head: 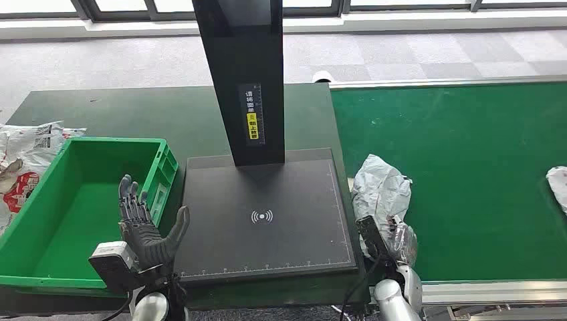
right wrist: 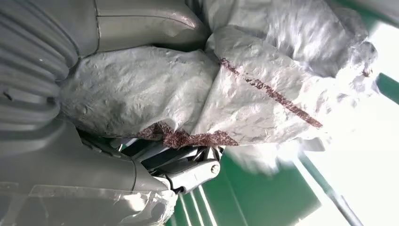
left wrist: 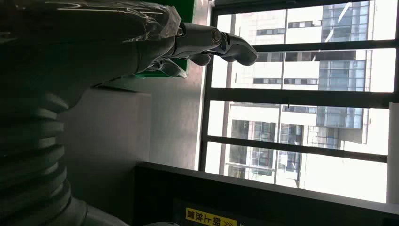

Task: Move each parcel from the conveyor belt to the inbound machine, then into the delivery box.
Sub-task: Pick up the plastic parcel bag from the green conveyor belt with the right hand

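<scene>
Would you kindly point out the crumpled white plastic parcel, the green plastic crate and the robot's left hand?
crumpled white plastic parcel (head: 380, 187), head view, upper body.
green plastic crate (head: 161, 175), head view, right wall.
left hand (head: 142, 229), head view, palm.

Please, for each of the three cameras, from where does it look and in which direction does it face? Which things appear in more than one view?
Head view: high on the robot, facing forward and down at the inbound machine, green box and conveyor belt; both hands enter from below.
Left wrist view: behind the left hand, facing the windows.
Right wrist view: behind the right hand, close on the parcel it holds.
Shared: head and right wrist views show the parcel and right hand; head and left wrist views show the left hand.
</scene>
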`<state>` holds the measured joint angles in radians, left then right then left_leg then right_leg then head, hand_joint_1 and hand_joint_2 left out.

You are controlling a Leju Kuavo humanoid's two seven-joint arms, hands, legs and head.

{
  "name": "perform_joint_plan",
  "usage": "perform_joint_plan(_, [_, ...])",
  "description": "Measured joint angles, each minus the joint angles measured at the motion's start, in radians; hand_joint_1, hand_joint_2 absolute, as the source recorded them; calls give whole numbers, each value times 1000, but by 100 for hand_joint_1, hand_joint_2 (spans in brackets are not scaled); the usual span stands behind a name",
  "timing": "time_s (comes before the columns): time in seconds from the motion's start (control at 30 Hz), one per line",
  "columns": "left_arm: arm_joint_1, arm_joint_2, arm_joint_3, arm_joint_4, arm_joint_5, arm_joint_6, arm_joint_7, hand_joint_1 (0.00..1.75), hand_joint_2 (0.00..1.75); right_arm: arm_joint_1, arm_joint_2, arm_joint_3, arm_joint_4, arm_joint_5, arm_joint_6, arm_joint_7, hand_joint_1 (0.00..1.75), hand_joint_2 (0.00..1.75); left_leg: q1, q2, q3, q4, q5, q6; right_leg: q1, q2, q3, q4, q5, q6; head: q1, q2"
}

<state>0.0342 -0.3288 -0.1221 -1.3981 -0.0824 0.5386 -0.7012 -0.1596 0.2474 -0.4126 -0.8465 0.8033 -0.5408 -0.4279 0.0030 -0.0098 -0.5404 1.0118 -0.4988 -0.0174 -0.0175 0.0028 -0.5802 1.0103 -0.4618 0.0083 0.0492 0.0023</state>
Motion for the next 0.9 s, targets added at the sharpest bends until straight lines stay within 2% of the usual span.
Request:
perform_joint_plan(0.27, [0, 0, 0, 0, 0, 0, 0, 0, 175, 66, 42, 2, -212, -14, 1, 13, 175, 175, 0, 2, 0, 0, 0, 0, 0, 1, -2, 0, 0, 0, 0, 0])
perform_joint_plan(0.63, [0, 0, 0, 0, 0, 0, 0, 0, 175, 90, 55, 2, -281, -22, -4, 7, 175, 175, 0, 2, 0, 0, 0, 0, 0, 1, -1, 0, 0, 0, 0, 0])
perform_joint_plan(0.8, [0, 0, 0, 0, 0, 0, 0, 0, 175, 111, 67, 28, -339, -41, -81, -53, 175, 175, 0, 2, -1, 0, 0, 0, 0, 1, -2, 0, 0, 0, 0, 0])
perform_joint_plan(0.9, [0, 0, 0, -1, 0, 0, 0, 0, 175, 131, 80, 71, -407, -27, -126, -58, 175, 175, 0, 2, -1, 0, 0, 0, 0, 2, -2, 0, 0, 0, 0, 0])
